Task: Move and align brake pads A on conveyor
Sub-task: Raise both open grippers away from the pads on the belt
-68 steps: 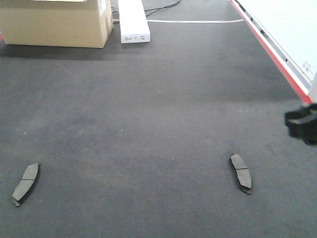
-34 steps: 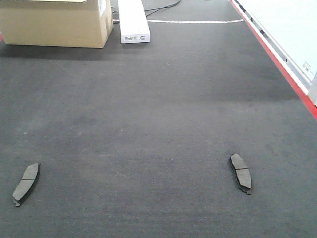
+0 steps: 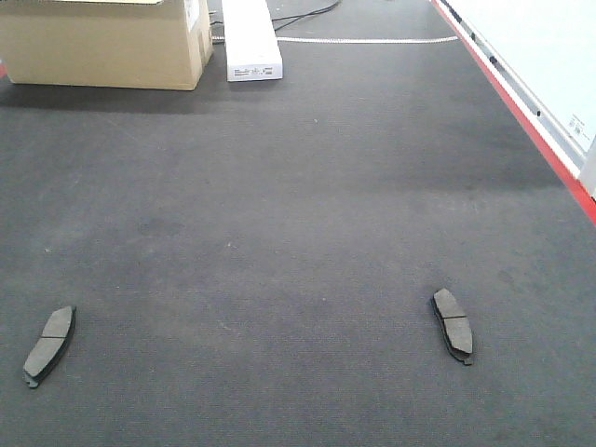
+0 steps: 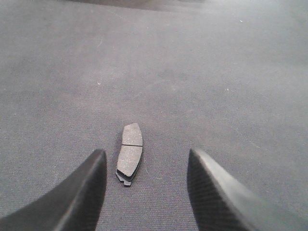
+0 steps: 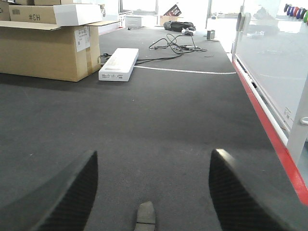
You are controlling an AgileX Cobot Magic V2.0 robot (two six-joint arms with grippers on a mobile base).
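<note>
We see left brake pad A (image 3: 49,345), right brake pad A (image 3: 453,325) flat on conveyor (image 3: 298,205), well apart. Spread, empty: left gripper (image 4: 144,155), right gripper (image 5: 154,156). Pads likely stiff, dense, thin: pinch across width near groove.

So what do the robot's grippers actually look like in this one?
Only the fingers show, in the wrist views. The left gripper has two broad matte black fingers with a fine woven, carbon-fibre-like texture, tapering to rounded tips. The right gripper has fingers of the same look. No cables, markings or arm links are visible.
</note>
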